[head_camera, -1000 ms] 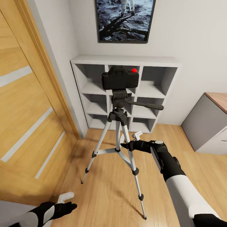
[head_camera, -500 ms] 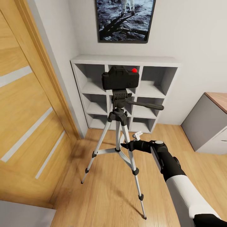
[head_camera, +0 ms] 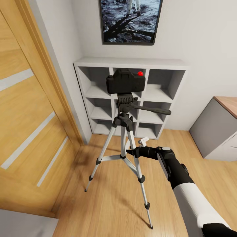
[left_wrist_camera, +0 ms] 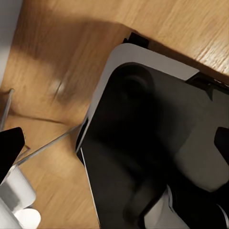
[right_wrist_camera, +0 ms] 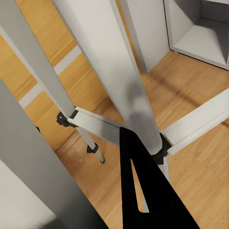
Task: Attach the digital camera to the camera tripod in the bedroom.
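Observation:
The digital camera [head_camera: 125,81], black with a red button on top, sits on the head of the camera tripod [head_camera: 123,122], which stands on the wood floor in front of white shelving. The pan handle [head_camera: 154,111] sticks out to the right. My right gripper [head_camera: 129,152] is shut and holds nothing. It hovers low beside the tripod's front leg [head_camera: 137,164], well below the camera. In the right wrist view its closed black fingers [right_wrist_camera: 138,191] point at the silver legs [right_wrist_camera: 114,71] and their brace. My left gripper [left_wrist_camera: 114,143] looks open, over my own dark base [left_wrist_camera: 152,143].
A wooden door [head_camera: 29,125] fills the left side. The white cube shelving [head_camera: 131,62] stands against the back wall under a framed picture [head_camera: 130,19]. A grey desk with a wood top [head_camera: 220,128] is at the right. Bare floor lies around the tripod feet.
The left arm, seen at the head view's lower left a second ago, has dropped out of that view. The right arm, camera and tripod have not moved.

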You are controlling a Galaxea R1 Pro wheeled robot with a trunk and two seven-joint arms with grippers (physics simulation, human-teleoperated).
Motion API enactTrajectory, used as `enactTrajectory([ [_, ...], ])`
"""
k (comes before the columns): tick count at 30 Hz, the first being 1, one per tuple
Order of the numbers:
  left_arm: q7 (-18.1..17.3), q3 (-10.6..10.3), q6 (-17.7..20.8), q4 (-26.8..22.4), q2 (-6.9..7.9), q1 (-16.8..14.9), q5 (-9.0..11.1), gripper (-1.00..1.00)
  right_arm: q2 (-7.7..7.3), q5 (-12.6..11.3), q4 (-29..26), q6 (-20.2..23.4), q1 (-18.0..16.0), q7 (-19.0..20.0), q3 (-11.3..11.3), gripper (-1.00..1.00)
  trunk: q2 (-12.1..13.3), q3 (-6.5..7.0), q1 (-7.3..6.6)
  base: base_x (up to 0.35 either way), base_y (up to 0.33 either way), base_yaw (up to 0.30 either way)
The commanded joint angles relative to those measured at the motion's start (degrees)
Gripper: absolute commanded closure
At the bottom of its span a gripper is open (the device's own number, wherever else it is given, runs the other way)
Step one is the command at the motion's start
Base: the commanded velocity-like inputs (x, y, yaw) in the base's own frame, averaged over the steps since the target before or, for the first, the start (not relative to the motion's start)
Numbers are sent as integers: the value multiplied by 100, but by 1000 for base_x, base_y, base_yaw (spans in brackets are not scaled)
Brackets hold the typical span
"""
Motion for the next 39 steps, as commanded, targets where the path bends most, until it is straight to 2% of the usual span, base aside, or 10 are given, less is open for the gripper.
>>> enactTrajectory([
  [1,29,-49,15,-14,2,-2,46,-100,2,321,-7,-33,-5,-19,-9,100,-9,-9,4,0,0,0],
  [39,76,-16,12,34,42,-3,107,-100,8,313,-8,-28,-5,-32,-3,100,-9,-9,4,0,0,0],
])
